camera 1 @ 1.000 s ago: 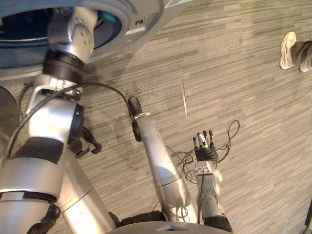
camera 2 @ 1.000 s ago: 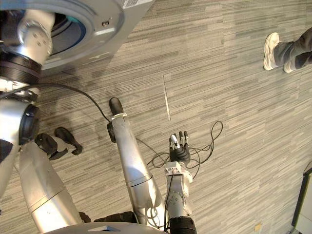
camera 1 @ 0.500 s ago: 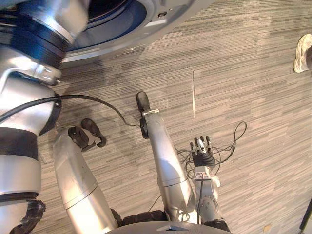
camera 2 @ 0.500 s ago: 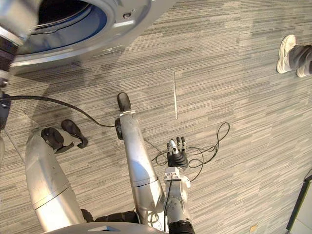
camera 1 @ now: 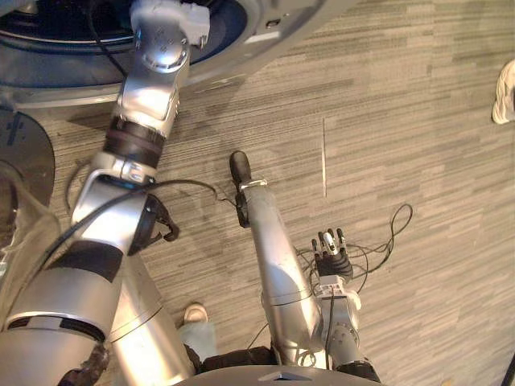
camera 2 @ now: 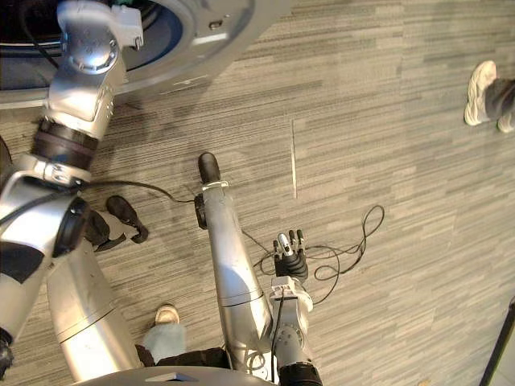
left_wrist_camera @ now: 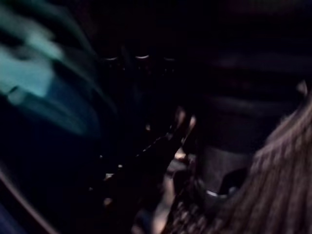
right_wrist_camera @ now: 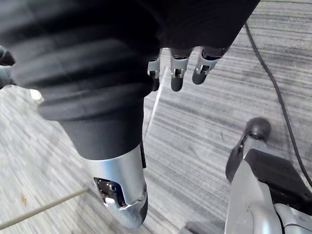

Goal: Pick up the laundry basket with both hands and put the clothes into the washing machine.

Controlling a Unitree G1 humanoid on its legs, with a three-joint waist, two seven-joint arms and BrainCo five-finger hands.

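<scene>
The washing machine [camera 1: 256, 30] stands at the top left, its round drum opening [camera 2: 173, 24] dark inside. My left arm [camera 1: 153, 96] stretches up from the lower left and its wrist [camera 1: 165, 36] goes in over the drum's rim; the hand past it is hidden in the dark. In the left wrist view the drum's inside is black, with a blurred teal shape [left_wrist_camera: 29, 73] at one side. My right hand [camera 1: 331, 256] hangs low over the carpet at the lower middle, its fingers [right_wrist_camera: 178, 73] straight and holding nothing.
A round dark panel [camera 1: 24, 153] sits at the left edge below the machine. A person's pale shoe [camera 1: 505, 92] is on the grey striped carpet [camera 1: 402, 121] at the far right. Another shoe with a light trouser leg [camera 2: 166, 315] shows at the bottom.
The camera has shifted. My left arm has shifted to the right, and its wrist is still at the drum. A shoe has come into view at the bottom. The right hand hangs as before.
</scene>
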